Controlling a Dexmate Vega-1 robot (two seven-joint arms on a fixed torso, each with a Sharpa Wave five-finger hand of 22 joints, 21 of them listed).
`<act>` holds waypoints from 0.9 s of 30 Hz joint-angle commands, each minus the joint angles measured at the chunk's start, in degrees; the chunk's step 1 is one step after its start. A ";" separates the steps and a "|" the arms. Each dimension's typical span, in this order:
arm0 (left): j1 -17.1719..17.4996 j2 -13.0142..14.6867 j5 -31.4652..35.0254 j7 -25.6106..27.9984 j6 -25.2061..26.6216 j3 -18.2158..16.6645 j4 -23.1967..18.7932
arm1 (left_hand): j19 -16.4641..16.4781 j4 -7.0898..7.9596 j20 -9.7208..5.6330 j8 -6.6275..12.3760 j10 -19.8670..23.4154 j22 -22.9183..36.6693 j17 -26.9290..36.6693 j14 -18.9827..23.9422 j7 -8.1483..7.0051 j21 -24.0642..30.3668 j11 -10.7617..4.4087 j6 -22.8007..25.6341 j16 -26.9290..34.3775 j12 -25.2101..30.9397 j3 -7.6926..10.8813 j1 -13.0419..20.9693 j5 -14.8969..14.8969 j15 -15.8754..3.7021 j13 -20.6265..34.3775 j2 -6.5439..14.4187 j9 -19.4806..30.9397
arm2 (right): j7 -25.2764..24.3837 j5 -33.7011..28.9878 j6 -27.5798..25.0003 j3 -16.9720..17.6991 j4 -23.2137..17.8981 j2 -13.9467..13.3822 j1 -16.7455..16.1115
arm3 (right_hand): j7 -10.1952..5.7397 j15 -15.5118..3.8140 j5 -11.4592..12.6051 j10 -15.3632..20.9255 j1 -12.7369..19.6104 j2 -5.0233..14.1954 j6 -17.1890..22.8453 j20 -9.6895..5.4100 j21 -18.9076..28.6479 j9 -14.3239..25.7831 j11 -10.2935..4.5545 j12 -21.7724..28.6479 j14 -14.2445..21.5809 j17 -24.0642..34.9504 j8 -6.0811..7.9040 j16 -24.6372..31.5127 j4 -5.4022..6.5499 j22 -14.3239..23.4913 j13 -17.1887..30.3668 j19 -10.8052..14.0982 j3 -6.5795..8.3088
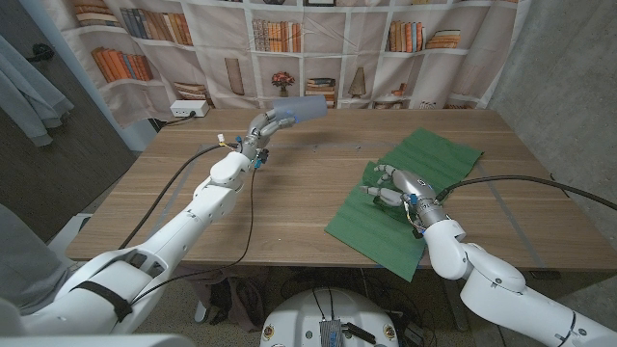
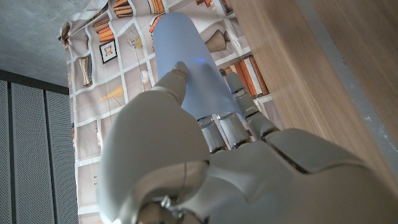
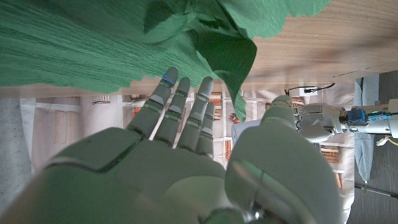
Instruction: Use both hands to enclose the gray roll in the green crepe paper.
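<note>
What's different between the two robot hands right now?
The left hand is raised above the far side of the wooden table and grips the gray roll; the right hand is low over the green crepe paper, its fingers spread, and no grip shows. The left arm reaches far out; the right hand sits nearer the robot. Both hands are the same pale gray build.

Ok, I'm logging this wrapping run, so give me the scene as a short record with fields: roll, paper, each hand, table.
roll: gray roll held up above the table's far side
paper: green crepe paper spread on the table's right part, rumpled near the right hand
left hand: left hand grips the roll
right hand: right hand over the paper, fingers spread, holding nothing
table: wooden table
</note>
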 commanded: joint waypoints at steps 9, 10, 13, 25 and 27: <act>2.29 1.34 -0.65 0.53 -0.74 -1.19 -1.93 | -0.42 0.30 -1.29 0.73 0.45 -0.37 0.19 0.18 -0.60 0.91 -0.23 1.36 -0.04 0.43 0.85 0.03 0.33 -7.03 -0.16 0.00 -0.14 | 1.96 -1.72 -6.25 -4.28 -0.28 0.71 3.26 | -0.90 -8.84 -0.52 -0.62 2.35 0.41 0.59 -1.72 3.83 0.85 0.19 1.79 6.89 4.76 0.56 4.97 -1.05 2.28 1.60 5.07 1.15; 2.30 1.34 -0.68 0.44 -0.81 -1.19 -1.88 | -0.41 0.27 -1.27 0.76 0.42 -0.40 0.20 0.19 -0.61 0.96 -0.23 1.46 -0.03 0.46 0.85 0.05 0.33 -7.02 -0.12 -0.01 -0.16 | 1.96 -1.89 -6.59 -4.49 -0.29 0.70 3.36 | -0.90 -8.78 -0.52 -0.62 2.43 0.44 0.60 -1.72 3.92 0.87 0.22 1.84 7.03 4.89 0.57 5.10 -1.06 2.34 1.64 5.15 1.19; 2.27 1.34 -0.77 0.15 -0.96 -1.18 -1.73 | -0.43 0.22 -1.27 0.77 0.47 -0.47 0.22 0.19 -0.64 1.06 -0.19 1.52 -0.03 0.43 0.86 0.10 0.33 -7.02 -0.26 -0.03 -0.20 | 1.91 -1.47 -6.89 -4.60 -0.31 0.74 3.42 | -0.89 -9.43 -0.62 -1.20 4.63 0.93 0.97 -2.28 5.58 1.23 0.47 2.37 8.64 6.86 0.84 6.73 -1.85 3.48 2.23 6.77 2.14; 1.53 1.35 -1.19 -2.44 -1.75 -0.84 -0.35 | -0.52 -0.05 -1.44 1.10 0.79 -0.82 0.35 0.41 -0.69 1.61 -0.06 2.13 0.08 0.46 0.87 0.38 0.30 -7.05 -0.69 -0.21 -0.16 | 1.63 0.93 -7.69 -4.72 -0.07 0.99 3.68 | -1.20 -10.43 1.31 -3.41 24.93 0.72 2.26 -10.34 23.66 5.34 0.70 4.38 16.20 26.30 1.64 23.54 -2.80 19.80 6.47 13.23 9.26; 1.52 1.30 -1.20 -2.52 -1.83 -0.82 -0.22 | -0.60 -0.09 -1.39 1.18 0.62 -0.90 0.37 0.40 -0.72 1.72 0.00 2.17 0.08 0.49 0.87 0.43 0.29 -7.05 -0.61 -0.23 -0.08 | 0.98 1.85 -7.35 -4.27 0.04 1.24 3.35 | -1.77 -10.53 1.66 -3.27 27.08 0.95 3.59 -11.66 26.24 5.81 0.56 4.78 17.02 26.93 2.13 23.98 -2.95 21.95 6.84 14.09 10.07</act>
